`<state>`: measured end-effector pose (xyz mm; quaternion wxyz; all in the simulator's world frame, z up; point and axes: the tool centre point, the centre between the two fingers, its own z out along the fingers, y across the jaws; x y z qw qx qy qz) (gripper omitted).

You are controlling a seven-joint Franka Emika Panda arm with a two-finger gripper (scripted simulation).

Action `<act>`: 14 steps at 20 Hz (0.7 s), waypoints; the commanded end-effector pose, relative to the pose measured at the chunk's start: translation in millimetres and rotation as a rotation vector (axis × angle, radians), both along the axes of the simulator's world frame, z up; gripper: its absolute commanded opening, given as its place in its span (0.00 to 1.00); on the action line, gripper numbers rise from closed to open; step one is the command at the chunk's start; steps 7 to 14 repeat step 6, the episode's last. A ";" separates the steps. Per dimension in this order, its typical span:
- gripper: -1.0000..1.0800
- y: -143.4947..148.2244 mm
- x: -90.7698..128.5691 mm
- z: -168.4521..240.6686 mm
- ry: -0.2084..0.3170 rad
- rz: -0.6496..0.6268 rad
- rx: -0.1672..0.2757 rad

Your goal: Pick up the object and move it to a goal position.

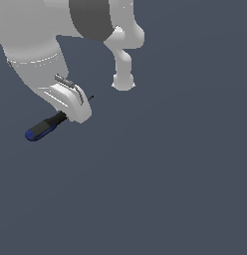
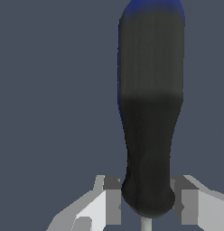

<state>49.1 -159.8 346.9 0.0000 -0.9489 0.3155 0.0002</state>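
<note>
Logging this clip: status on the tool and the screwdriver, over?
Tool straddling the screwdriver at the handle's shaft end; contact with fingers unclear. Screwdriver lying flat, blue butt pointing away from the arm. Nothing seen in the way.

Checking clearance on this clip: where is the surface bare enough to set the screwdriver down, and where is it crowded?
Bare: the whole stretch of surface below and toward the exterior view's right of the screwdriver. Crowded: the upper part toward the exterior view's left, where the arm and gripper sit over the screwdriver, whose handle lies between the fingers.
</note>
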 end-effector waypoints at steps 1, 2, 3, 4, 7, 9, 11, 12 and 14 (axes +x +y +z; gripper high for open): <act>0.00 -3.4 1.1 5.6 0.000 0.001 0.000; 0.00 -4.2 1.5 6.8 0.000 0.001 0.000; 0.00 -4.7 1.7 7.6 0.000 0.001 0.000; 0.00 -5.0 2.0 8.0 0.000 0.001 0.000; 0.00 -4.9 2.4 7.9 0.000 0.001 0.000; 0.00 -4.9 2.4 7.9 0.000 0.001 0.000; 0.00 -4.9 2.4 7.9 0.000 0.001 0.000; 0.00 -4.9 2.4 7.9 0.000 0.001 0.000; 0.00 -4.9 2.4 7.9 0.000 0.001 0.000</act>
